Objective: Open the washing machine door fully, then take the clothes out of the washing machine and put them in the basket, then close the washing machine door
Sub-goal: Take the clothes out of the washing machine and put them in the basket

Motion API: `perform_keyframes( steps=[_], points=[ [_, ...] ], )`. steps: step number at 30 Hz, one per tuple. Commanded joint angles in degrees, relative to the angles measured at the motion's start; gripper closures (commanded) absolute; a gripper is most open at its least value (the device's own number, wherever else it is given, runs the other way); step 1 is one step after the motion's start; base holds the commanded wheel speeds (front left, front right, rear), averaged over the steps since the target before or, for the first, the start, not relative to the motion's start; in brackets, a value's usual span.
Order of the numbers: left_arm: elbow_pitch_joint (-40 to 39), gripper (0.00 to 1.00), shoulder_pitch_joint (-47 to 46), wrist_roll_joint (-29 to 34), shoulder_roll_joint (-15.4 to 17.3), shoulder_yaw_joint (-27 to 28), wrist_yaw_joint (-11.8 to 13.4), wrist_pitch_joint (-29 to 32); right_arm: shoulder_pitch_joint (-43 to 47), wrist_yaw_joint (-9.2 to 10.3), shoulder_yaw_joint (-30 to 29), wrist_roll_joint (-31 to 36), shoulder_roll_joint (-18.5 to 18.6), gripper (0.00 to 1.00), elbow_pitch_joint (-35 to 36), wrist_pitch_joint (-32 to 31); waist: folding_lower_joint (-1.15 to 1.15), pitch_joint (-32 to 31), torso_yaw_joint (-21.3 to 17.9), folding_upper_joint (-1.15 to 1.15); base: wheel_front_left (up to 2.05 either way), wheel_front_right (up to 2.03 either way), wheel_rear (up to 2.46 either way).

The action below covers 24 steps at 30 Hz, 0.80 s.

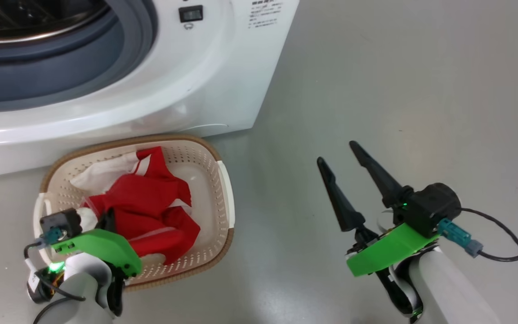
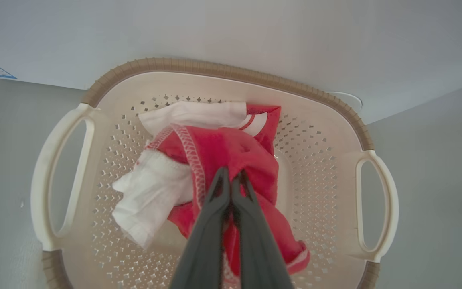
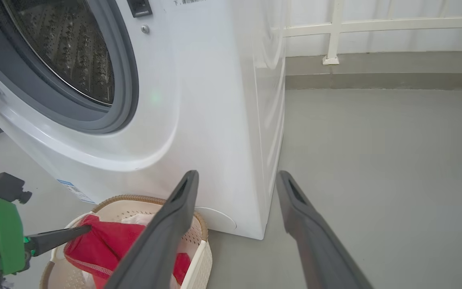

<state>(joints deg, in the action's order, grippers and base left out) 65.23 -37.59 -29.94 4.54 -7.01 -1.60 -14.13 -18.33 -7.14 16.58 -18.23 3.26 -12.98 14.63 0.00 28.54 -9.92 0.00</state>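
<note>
**Left gripper** (image 2: 231, 176): jaws are pressing together on a fold of the clothes (image 1: 151, 202), with red fabric showing between them. It is hanging directly over the basket (image 1: 173, 137).

**Clothes:** a red garment with white panels is lying bunched inside the basket, and nothing is trailing over the rim.

**Basket:** it is sitting on the floor (image 1: 376, 90), just in front of the washing machine (image 1: 223, 67) and below its opening.

**Washing machine:** the opening is standing uncovered, with the grey rubber ring (image 1: 61, 76) and the steel drum (image 3: 66, 48) showing. No fabric is appearing in the part of the drum on view.

**Right gripper** (image 1: 336, 153): jaws are standing wide and holding nothing. It is hovering above bare floor, well apart from the basket.

**Step in hand:** this is judged to be the placing of the clothes in the basket, at the point of release.

**Next move:** the left jaws are needing to part so the fold drops free. The arm should then be lifting clear without dragging cloth back out. Closing the door is looking like the step after that.
</note>
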Motion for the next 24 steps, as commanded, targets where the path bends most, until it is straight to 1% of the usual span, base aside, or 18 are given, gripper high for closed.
perform_keyframes(
  steps=[1,4,9,10,11,12,14,15,16,24],
  points=[
    [1.6,1.0,-0.8,-0.1,1.4,1.0,-0.3,-0.3,-0.3,-0.35,1.9,-0.7,-0.3,0.0,1.1,0.4,0.0,0.8,-0.8,0.0,0.0,0.0,0.0],
    [4.4,1.0,-2.0,0.4,1.6,0.3,-0.4,-0.3,-0.6,-0.35,2.6,-0.9,-0.3,0.0,1.0,0.4,0.0,1.2,-1.3,0.0,0.0,0.0,0.0],
    [6.5,0.99,-2.8,0.6,1.7,-0.3,-0.2,0.1,-0.8,-0.35,3.0,-1.3,-0.3,0.0,1.0,0.4,0.0,1.5,-1.8,0.0,0.0,0.0,0.0],
    [6.8,0.87,-2.9,0.6,1.7,-0.4,-0.2,0.3,-0.8,-0.35,3.0,-1.4,-0.3,0.0,0.9,0.4,0.0,1.5,-1.8,0.0,0.0,0.0,0.0],
    [7.0,0.81,-3.0,0.6,1.7,-0.5,-0.2,0.6,-0.8,-0.35,3.0,-1.4,-0.3,0.0,0.9,0.4,0.0,1.5,-1.9,0.0,0.0,0.0,0.0],
    [7.2,0.73,-3.1,0.6,1.7,-0.6,-0.2,0.7,-0.8,-0.35,2.9,-1.5,-0.3,0.0,0.8,0.4,0.0,1.4,-1.9,0.0,0.0,0.0,0.0],
    [7.5,0.5,-3.2,0.7,1.8,-0.9,-0.4,0.7,-0.8,-0.35,2.8,-1.5,-0.3,0.0,0.7,0.4,0.0,1.3,-1.9,0.0,0.0,0.0,0.0],
    [7.6,0.05,-3.3,0.8,1.8,-1.0,-0.6,0.6,-0.8,-0.35,2.7,-1.6,-0.3,0.0,0.6,0.4,0.0,1.2,-1.8,0.0,0.0,0.0,0.0],
    [7.7,0.0,-3.4,0.8,1.9,-1.2,-0.7,0.6,-0.9,-0.35,2.6,-1.6,-0.3,0.0,0.6,0.4,0.0,1.1,-1.8,0.0,0.0,0.0,0.0],
    [7.9,0.0,-3.0,0.1,1.3,-1.0,-1.9,-0.4,-0.4,-0.35,1.6,-1.5,-0.4,0.0,-0.1,0.4,0.0,-1.4,-0.5,0.0,0.0,0.0,0.0]
  ],
)
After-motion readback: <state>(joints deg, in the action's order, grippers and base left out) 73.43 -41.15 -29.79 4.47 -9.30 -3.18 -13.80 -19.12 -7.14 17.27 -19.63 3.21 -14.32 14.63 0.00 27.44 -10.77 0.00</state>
